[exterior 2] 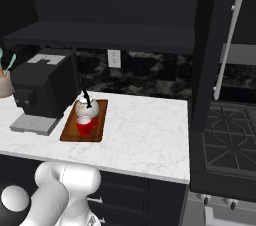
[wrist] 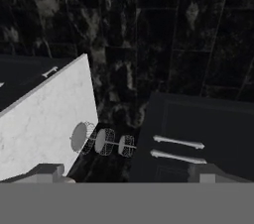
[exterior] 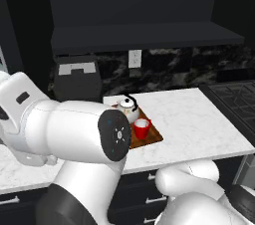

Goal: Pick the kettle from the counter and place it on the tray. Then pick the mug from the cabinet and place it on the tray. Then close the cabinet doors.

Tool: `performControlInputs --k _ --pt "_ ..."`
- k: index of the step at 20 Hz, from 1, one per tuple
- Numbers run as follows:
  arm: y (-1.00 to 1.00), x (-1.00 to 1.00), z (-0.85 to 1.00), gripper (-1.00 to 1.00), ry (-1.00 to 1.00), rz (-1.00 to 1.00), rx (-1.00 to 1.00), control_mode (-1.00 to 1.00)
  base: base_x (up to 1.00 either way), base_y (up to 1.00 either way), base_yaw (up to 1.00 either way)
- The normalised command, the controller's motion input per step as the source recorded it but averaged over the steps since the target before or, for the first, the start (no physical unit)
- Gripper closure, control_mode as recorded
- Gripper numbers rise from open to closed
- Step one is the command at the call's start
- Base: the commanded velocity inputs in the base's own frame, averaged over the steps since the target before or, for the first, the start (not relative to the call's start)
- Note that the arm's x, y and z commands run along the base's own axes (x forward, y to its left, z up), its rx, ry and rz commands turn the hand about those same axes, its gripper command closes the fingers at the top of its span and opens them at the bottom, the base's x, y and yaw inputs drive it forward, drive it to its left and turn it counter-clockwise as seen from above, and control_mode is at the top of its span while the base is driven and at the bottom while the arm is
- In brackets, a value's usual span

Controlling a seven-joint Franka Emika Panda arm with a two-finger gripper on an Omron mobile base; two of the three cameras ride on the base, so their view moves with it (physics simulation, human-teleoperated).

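Now kettle (exterior 2: 87,108) + mug (exterior 2: 85,126) on tray (exterior 2: 70,133), gripper (wrist: 129,174) wide, prob. empty

The tray (exterior 2: 82,122) lies on the surface (exterior 2: 145,135). The kettle (exterior 2: 86,107) sits on its far part, the mug (exterior 2: 85,126) just in front. A coffee machine (exterior 2: 42,92) stands left.

One kettle (exterior 2: 87,108) and one red mug (exterior 2: 85,126) sit on one wooden tray (exterior 2: 100,120), on one marble counter (exterior 2: 145,135). There is one black coffee machine (exterior 2: 42,92), one wall outlet (exterior 2: 114,58), one beige utensil pot (exterior 2: 5,84), one stove (exterior 2: 227,140), and two open cabinet doors (exterior 2: 210,45) with one silver bar handle (exterior 2: 228,45).
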Motion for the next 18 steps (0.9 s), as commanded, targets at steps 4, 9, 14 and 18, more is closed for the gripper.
performControlInputs --k 4,9,14,18 --pt "0.30 0.48 -0.31 -1.00 0.02 -0.03 0.08 -1.00 0.00 0.00 0.00" --pt "0.09 0.54 -0.23 -1.00 0.00 -0.05 0.11 -1.00 0.00 0.00 0.00" --pt "0.00 0.47 -0.07 -1.00 0.00 -0.11 0.06 -1.00 0.00 0.00 0.00" --pt "0.00 0.41 0.00 -1.00 0.00 -0.11 0.01 -1.00 0.00 0.00 0.00"
